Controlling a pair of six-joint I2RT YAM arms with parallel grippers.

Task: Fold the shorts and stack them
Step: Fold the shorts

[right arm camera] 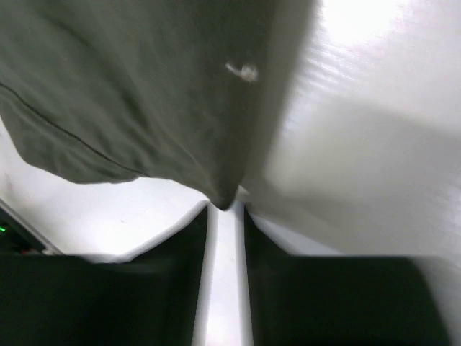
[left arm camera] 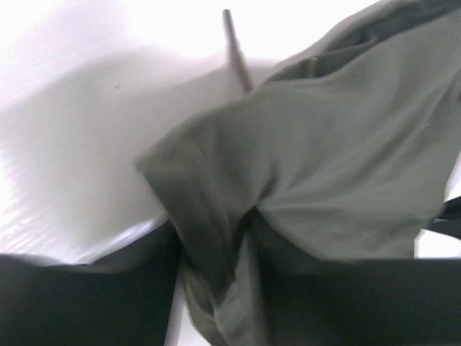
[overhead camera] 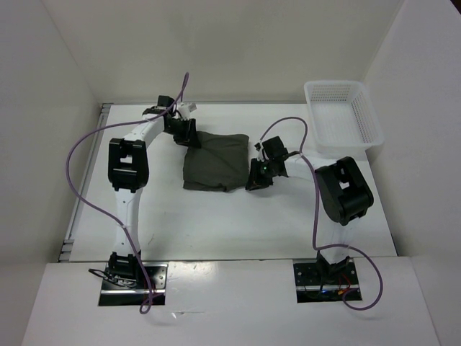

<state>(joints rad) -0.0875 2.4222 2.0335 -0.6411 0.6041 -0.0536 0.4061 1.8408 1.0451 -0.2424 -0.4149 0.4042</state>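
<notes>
The dark olive-green shorts (overhead camera: 216, 162) lie as a folded, roughly square bundle in the middle of the white table. My left gripper (overhead camera: 189, 137) sits at the bundle's far left corner. In the left wrist view it (left arm camera: 216, 288) is partly open around a bunched fold of the shorts (left arm camera: 324, 158), and cloth fills the gap between the dark fingers. My right gripper (overhead camera: 256, 179) is at the bundle's right edge. Its wrist view shows it (right arm camera: 225, 213) nearly shut, with a pointed corner of the shorts (right arm camera: 144, 86) at the tips and table showing in the thin gap behind.
A white mesh basket (overhead camera: 338, 115) stands at the back right of the table (overhead camera: 216, 223). White walls close in the left, back and right sides. A purple cable (overhead camera: 83, 155) loops off the left arm, and runs back along the arm to its base.
</notes>
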